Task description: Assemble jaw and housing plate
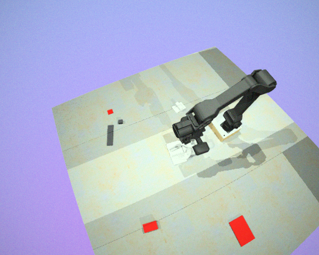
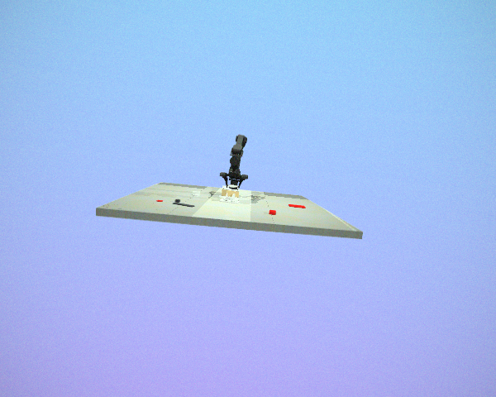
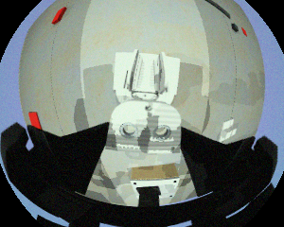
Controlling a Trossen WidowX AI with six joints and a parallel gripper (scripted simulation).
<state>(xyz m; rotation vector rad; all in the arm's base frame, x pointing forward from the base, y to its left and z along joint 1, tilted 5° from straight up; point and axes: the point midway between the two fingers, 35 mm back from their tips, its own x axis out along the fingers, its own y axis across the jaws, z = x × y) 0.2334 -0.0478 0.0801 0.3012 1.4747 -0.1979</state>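
My gripper [image 1: 192, 143] [image 2: 233, 186] [image 3: 145, 128] is shut on the white housing plate [image 3: 146, 115], with one black finger at each side edge. The plate has two round holes side by side and looks level; its height above the base is hard to judge. The white base [image 1: 176, 160] [image 3: 120, 68] lies just beyond the plate in the wrist view. Two light jaws, the left jaw [image 3: 135, 73] and the right jaw [image 3: 161, 73], lie side by side on it, roughly parallel with a gap between. The pins, stubs and gear teeth are hidden or too small to tell.
White flat pieces [image 1: 178, 107] [image 3: 228, 129] lie to one side. The arm stands on a wood-sided block [image 1: 223, 136] [image 3: 154, 171]. Farther off are a dark bar [image 1: 110, 135], a dark cube [image 1: 120, 121] and red blocks [image 1: 110, 111] [image 1: 150, 226] [image 1: 242, 230].
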